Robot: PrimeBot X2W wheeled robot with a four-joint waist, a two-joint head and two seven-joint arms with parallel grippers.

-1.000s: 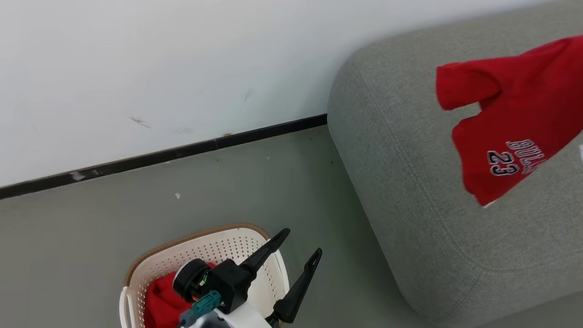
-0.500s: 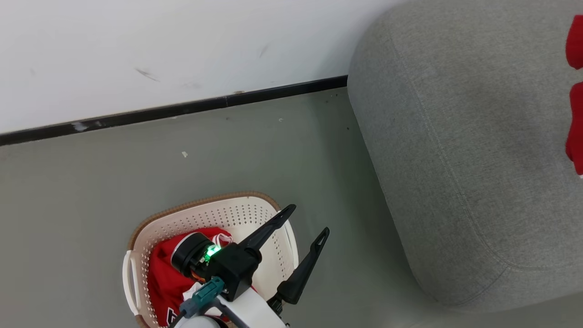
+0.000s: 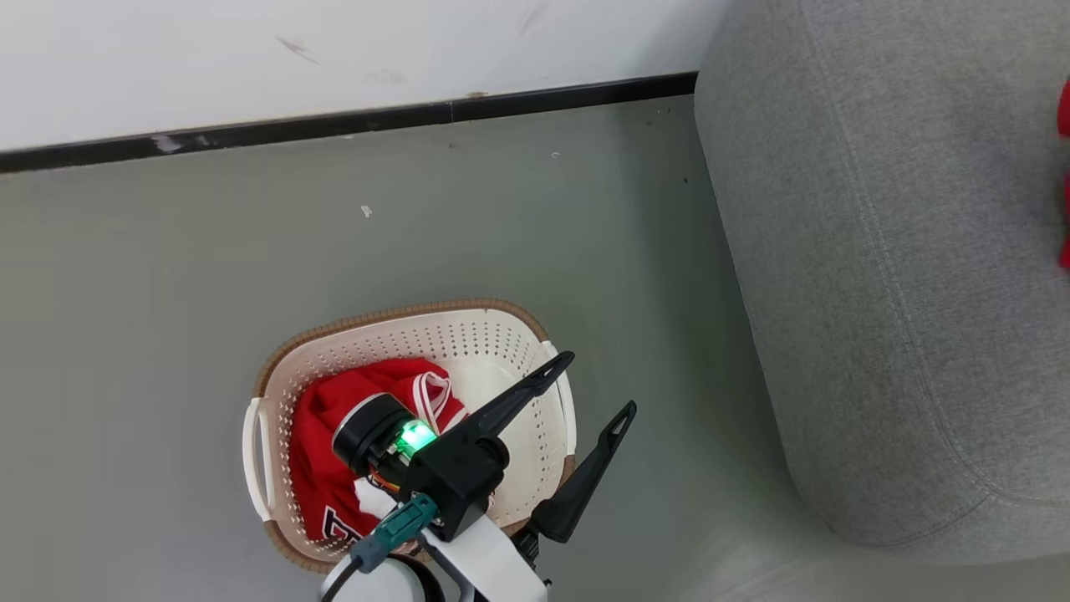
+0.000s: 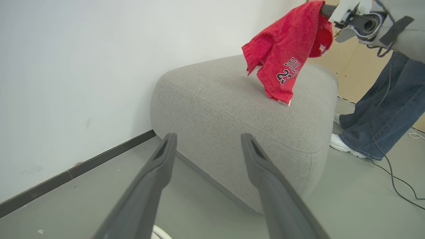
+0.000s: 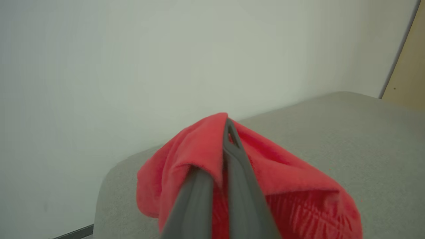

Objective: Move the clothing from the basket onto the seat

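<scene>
The cream basket (image 3: 393,314) stands on the floor with red clothing (image 3: 322,431) bunched in its left half. Above the basket's right rim my left gripper (image 3: 595,385) is open and holds nothing; its fingers (image 4: 159,166) point toward the grey seat (image 4: 232,109). My right gripper (image 5: 223,146) is shut on a second red garment (image 5: 298,186), which is draped over its fingers. That garment (image 4: 285,56), lettered BULLS 23, hangs over the seat top with its lower hem near the cushion. A red sliver of the same garment (image 3: 1065,113) shows at the edge, over the seat (image 3: 903,251).
A white wall with a black baseboard (image 3: 334,125) runs behind the basket and the seat. A person's legs in jeans (image 4: 382,109) and white shoes stand at the seat's far side, with a thin cable (image 4: 395,179) on the floor. Bare grey floor (image 3: 652,276) lies between basket and seat.
The head camera has tilted down, bringing the whole basket into view. The held red garment has moved right across the seat, nearly out of that view. The left gripper stays open.
</scene>
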